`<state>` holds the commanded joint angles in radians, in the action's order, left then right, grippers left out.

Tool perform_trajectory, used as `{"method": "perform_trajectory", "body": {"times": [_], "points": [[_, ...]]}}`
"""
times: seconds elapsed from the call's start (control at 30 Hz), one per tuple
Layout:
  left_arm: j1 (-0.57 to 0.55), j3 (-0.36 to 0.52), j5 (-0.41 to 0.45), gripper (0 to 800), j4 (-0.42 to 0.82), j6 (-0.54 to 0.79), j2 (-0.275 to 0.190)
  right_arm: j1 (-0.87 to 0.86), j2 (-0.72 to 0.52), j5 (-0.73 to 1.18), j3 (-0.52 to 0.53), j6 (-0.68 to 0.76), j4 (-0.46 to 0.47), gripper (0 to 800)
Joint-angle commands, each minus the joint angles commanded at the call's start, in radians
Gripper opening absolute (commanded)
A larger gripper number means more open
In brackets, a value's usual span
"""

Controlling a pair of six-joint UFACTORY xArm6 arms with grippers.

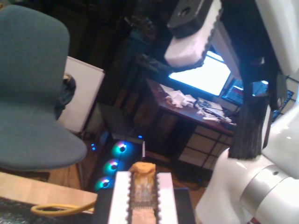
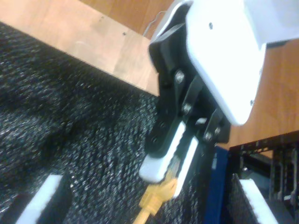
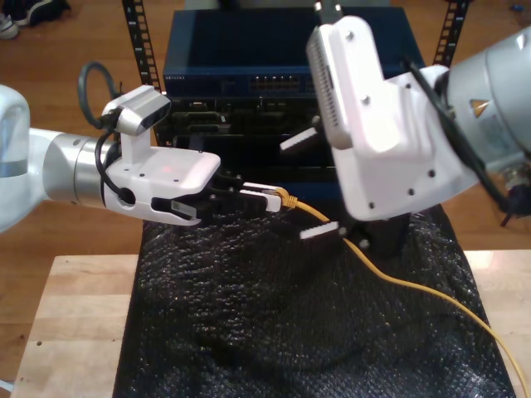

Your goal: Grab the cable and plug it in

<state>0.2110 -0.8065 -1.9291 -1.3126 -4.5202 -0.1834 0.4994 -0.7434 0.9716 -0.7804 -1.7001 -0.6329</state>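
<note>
My first gripper [image 3: 264, 197] is clenched on the cable [image 3: 400, 288] right at its plug end: the 1st wrist view has the clear plug [image 1: 141, 192] pinched betw. the white pads, orange boot [image 1: 141, 169] poking out past the tips. My second gripper [image 3: 309, 186] is released, jaws spread wide, hovering just beside the plug w/ nothing in it. From the plug the cable sags down across the black mat [image 3: 249, 323] and runs off toward the exterior view's lower right. The switch [image 3: 282, 79] w/ its row of ports sits behind both grippers, apart from the plug. Handling, as I judge it: cable is light and floppy, so it won't steer the tip by itself; the plug is small, hard, slick plastic and its latch tab prob. snaps easily. Best hold is on the plug body/boot, flat sides, not further down the cord. Can't tell which way the tab faces.
</note>
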Motion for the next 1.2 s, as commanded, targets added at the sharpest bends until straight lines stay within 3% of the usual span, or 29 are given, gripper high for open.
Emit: {"method": "perform_trajectory", "body": {"times": [0.2, 0.73, 1.2], "points": [[0.051, 0.0, -0.058, 3, -0.058, -0.012, 0.054, 0.008, -0.048, -0.072, 0.051, -0.049, -0.002, 797], [0.051, 0.003, -0.132, 3, -0.072, -0.021, 0.08, 0.103, -0.089, -0.258, 0.143, -0.092, 0.0, 789], [0.051, 0.003, -0.233, 2, -0.1, -0.061, 0.11, 0.109, -0.107, -0.276, 0.135, -0.112, -0.002, 789]]}}
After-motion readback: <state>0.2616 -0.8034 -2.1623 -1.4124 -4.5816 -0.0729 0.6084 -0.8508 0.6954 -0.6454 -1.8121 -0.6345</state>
